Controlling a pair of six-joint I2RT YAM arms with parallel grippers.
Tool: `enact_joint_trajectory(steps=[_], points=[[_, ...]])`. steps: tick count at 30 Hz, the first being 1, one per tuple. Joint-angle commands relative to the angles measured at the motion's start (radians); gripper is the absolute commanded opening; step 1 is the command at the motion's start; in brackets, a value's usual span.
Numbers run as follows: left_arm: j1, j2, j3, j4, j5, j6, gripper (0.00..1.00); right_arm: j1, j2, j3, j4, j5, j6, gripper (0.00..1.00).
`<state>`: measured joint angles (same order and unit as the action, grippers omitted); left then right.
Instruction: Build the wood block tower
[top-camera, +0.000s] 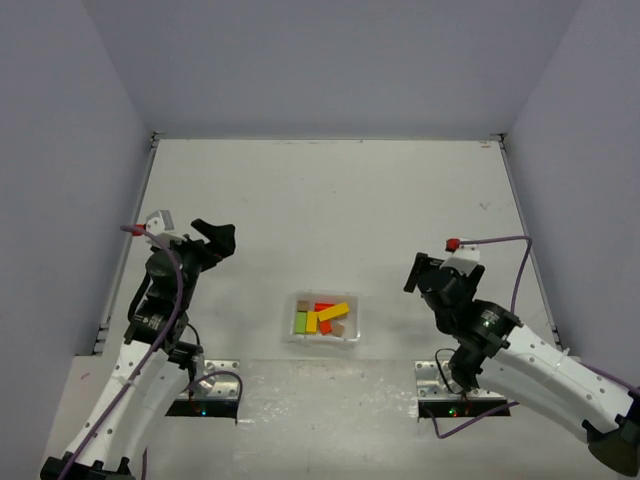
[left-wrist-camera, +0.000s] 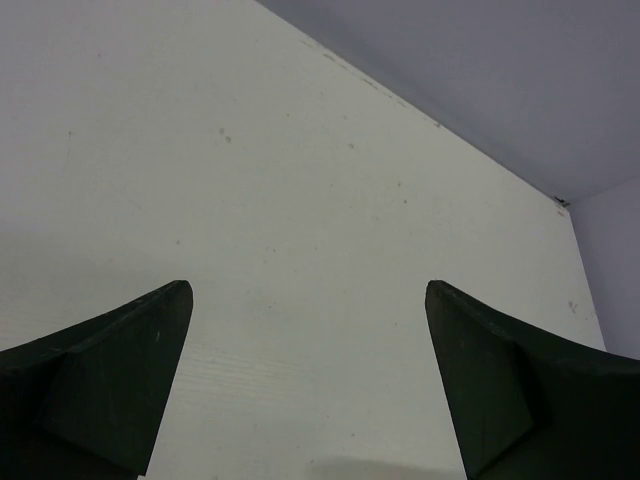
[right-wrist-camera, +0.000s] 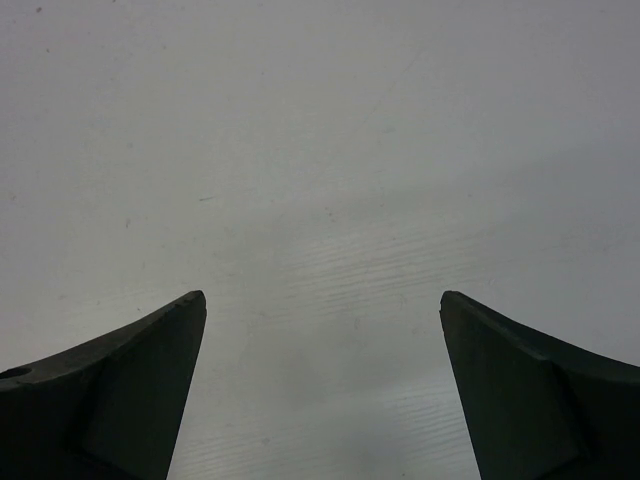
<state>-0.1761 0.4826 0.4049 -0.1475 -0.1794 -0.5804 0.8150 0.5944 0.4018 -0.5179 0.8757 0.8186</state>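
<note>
Top external view shows the wooden blocks (top-camera: 322, 318), yellow, green, red, orange and plain brown, lying loose and unstacked in a clear tray (top-camera: 348, 340). The tray sits near the middle of the tabletop's (top-camera: 330, 200) near edge, between the two arm bases. The left gripper (top-camera: 214, 236) hangs toward the left edge and the right gripper (top-camera: 411, 272) toward the right. In both wrist views the fingers are spread wide and grasp nothing, above a white, faintly grained, speckled board. Pale lilac-grey walls (top-camera: 330, 70) close three sides.
</note>
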Motion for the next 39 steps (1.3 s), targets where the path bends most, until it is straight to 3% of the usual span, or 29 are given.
enact_joint_trajectory(steps=[1,6,9,13,16,26,30,35,37,39], points=[[0.01,-0.007,0.006,0.025,0.001,0.001,1.0,0.003,0.002,0.047,0.066,-0.037,-0.045,0.99],[0.01,0.01,0.008,0.028,0.008,0.001,1.0,0.003,-0.026,-0.022,0.238,-0.234,-0.231,0.99],[0.01,0.027,0.007,0.039,0.019,0.002,1.0,0.003,-0.017,-0.052,0.374,-0.428,-0.358,0.99],[0.01,0.031,0.008,0.039,0.027,0.004,1.0,0.003,0.079,-0.031,0.435,-0.773,-0.439,0.99],[0.01,0.031,0.007,0.04,0.029,0.004,1.0,0.003,0.205,0.017,0.434,-0.904,-0.449,0.99],[0.01,-0.003,0.0,0.035,0.007,0.004,1.0,0.004,0.469,0.101,0.438,-0.994,-0.439,0.99],[0.011,0.0,0.002,0.027,-0.015,0.0,1.0,0.003,0.495,0.11,0.429,-0.947,-0.424,0.81],[0.01,0.008,0.007,0.018,-0.029,-0.004,1.0,0.003,0.533,0.121,0.407,-0.862,-0.403,0.69],[0.01,0.007,0.009,0.013,-0.028,-0.004,1.0,0.003,0.544,0.125,0.397,-0.837,-0.398,0.57],[0.01,0.005,0.011,0.008,-0.029,-0.004,1.0,0.003,0.553,0.131,0.388,-0.817,-0.396,0.55]])
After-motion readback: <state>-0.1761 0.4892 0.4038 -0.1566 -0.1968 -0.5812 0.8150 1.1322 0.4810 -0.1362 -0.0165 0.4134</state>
